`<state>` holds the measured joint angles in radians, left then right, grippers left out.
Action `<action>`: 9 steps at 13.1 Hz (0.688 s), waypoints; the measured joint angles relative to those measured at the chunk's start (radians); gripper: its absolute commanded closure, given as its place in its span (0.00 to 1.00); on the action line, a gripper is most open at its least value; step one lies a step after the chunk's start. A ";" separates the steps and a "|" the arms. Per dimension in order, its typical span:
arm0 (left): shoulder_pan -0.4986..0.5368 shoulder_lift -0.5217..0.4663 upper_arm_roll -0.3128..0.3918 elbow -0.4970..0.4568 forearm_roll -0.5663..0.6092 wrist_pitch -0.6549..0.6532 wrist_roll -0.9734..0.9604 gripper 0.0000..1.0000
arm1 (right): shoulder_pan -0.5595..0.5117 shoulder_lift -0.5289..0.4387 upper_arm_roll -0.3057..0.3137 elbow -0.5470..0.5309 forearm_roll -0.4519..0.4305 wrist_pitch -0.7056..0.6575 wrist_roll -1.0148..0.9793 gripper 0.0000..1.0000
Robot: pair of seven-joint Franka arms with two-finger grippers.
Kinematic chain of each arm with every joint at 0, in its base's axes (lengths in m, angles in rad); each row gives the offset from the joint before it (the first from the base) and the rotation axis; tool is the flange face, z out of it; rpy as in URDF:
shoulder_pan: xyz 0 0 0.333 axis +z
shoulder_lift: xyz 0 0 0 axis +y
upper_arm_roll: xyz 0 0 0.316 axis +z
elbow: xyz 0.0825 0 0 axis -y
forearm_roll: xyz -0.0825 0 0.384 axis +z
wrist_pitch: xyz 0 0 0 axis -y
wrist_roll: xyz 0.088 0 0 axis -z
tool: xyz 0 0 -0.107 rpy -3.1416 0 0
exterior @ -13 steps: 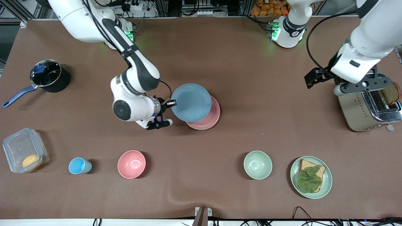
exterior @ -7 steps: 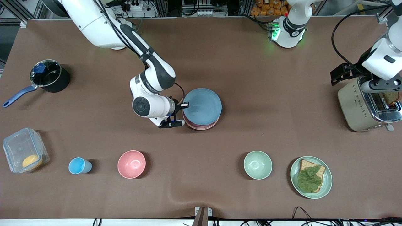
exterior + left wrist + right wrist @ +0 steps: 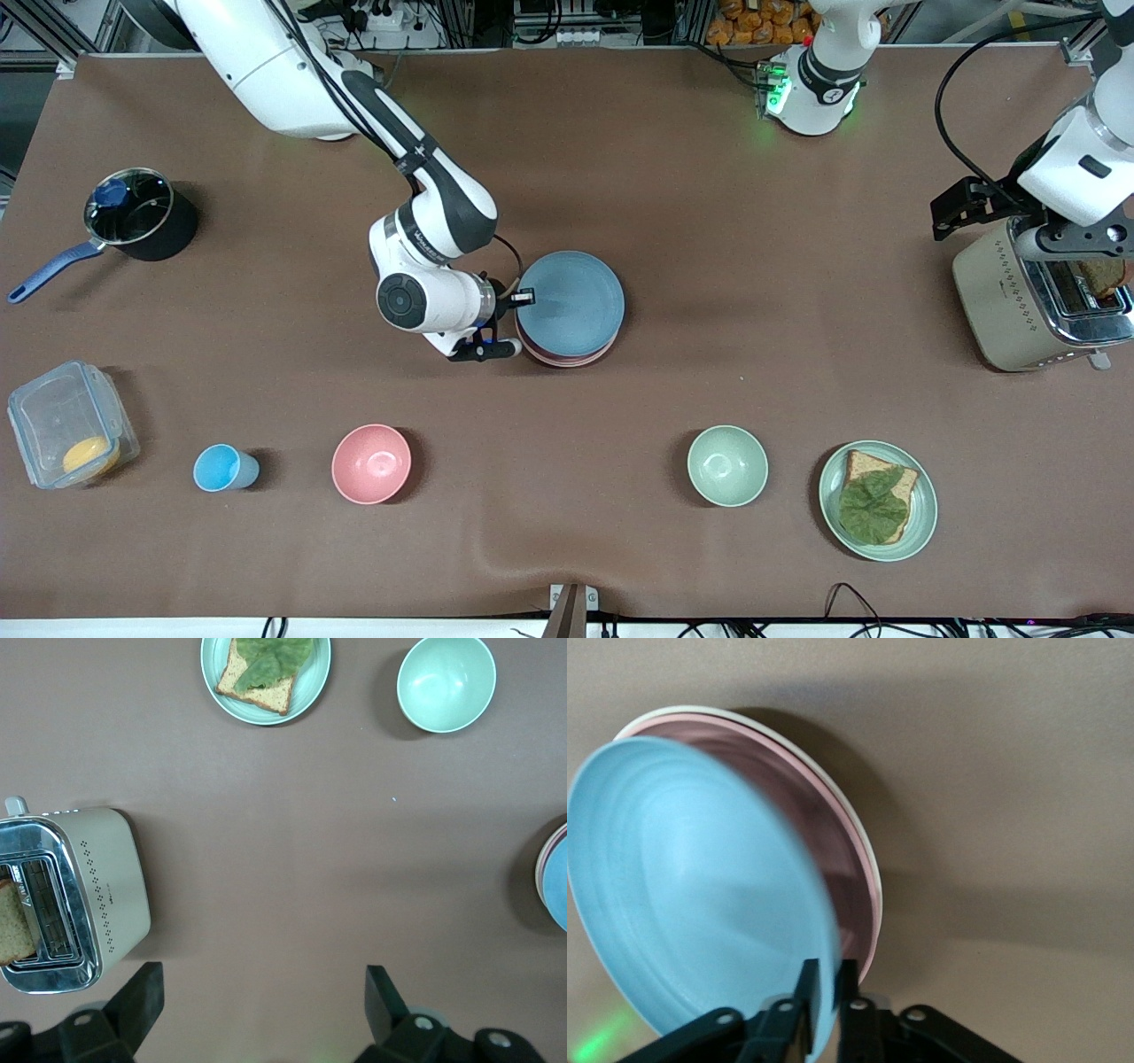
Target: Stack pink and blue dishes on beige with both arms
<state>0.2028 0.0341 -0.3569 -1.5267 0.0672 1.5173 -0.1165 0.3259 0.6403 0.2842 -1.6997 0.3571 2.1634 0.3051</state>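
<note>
The right gripper [image 3: 514,306] pinches the blue plate's [image 3: 571,302] rim, holding it tilted over the pink plate [image 3: 855,864] and beige plate [image 3: 866,848]. The left gripper [image 3: 261,992] waits spread wide by the toaster [image 3: 1028,297].

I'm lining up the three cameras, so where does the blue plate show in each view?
Front view: blue plate mid-table, atop the pink plate, its rim pinched by the right hand.
Left wrist view: a sliver of the blue plate cut by the picture's edge.
Right wrist view: blue plate fills the foreground, tilted over the pink plate and the beige plate, rim between the right hand fingers.
Shared landmark: the pink plate's rim.
</note>
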 measured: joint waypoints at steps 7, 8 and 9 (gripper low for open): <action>-0.002 0.000 0.001 -0.001 -0.006 -0.006 0.000 0.00 | -0.141 -0.104 -0.018 0.030 -0.022 -0.173 -0.052 0.00; -0.002 -0.001 0.001 -0.001 -0.015 -0.010 0.000 0.00 | -0.193 -0.135 -0.021 0.030 -0.074 -0.210 -0.078 0.00; -0.002 -0.002 0.002 -0.001 -0.025 -0.012 -0.003 0.00 | -0.246 -0.161 -0.021 0.030 -0.141 -0.238 -0.107 0.00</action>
<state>0.2007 0.0319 -0.3549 -1.5276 0.0421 1.5052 -0.1193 0.0798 0.4796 0.2630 -1.6702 0.2156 1.9250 0.1983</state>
